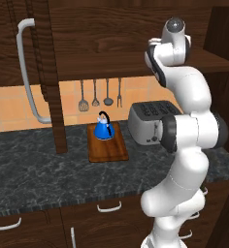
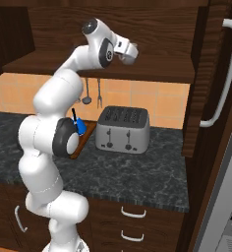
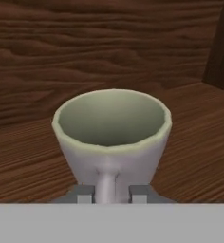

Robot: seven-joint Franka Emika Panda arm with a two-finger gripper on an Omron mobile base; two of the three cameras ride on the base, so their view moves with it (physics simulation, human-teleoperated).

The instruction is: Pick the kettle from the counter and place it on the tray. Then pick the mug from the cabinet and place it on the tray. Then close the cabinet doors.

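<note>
Left base view shows the cabinet [image 1: 106,53] open above the counter [image 1: 48,169], the white arm reaching up onto its shelf. Well below the jaws, the toaster [image 1: 148,121] stands on the counter, and beside it the tray [image 1: 107,147] carries the blue kettle [image 1: 104,128]. In the hand view the mug [image 3: 112,137] stands upright on the cabinet shelf directly ahead of the gripper [image 3: 112,193], its handle running down between the two fingertips [image 3: 84,193], which sit close on either side of it, open around the mug's handle.
</note>
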